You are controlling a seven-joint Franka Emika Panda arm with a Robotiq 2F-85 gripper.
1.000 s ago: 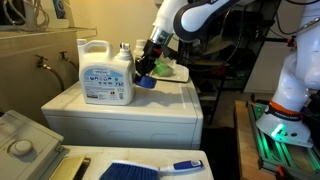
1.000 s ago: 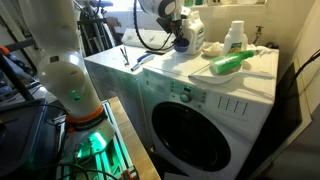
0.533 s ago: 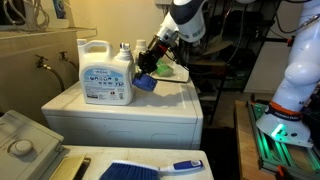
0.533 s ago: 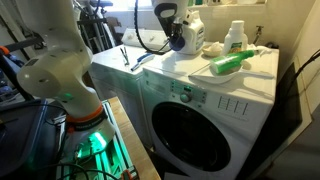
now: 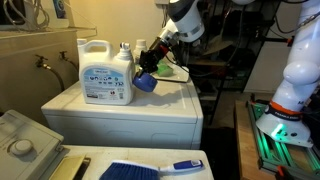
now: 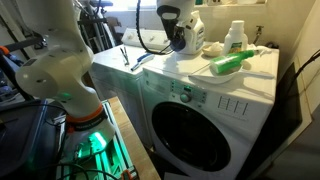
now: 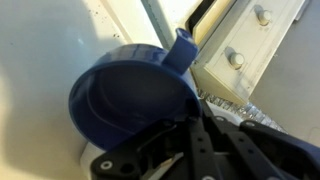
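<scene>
My gripper [image 5: 151, 68] is shut on a dark blue detergent cap [image 5: 145, 83], held tilted just above the white washer top [image 5: 120, 112]. In the wrist view the blue cap [image 7: 130, 95] fills the middle, its open side facing the camera, with the black fingers [image 7: 200, 140] clamped on its rim. A large white detergent jug [image 5: 106, 72] with a blue label stands just beside the cap. In an exterior view the cap [image 6: 180, 42] hangs in front of the jug [image 6: 195, 24].
A green bottle-like object [image 6: 232, 62] lies on the washer top near a white bottle with a white cap [image 6: 235, 35]. A blue-bristled brush [image 5: 140, 169] lies on a nearer surface. The washer door [image 6: 190, 130] faces the floor space by the robot base [image 6: 85, 140].
The arm's upper links have swung and the wrist has tilted. The cap stays gripped in about the same spot beside the jug.
</scene>
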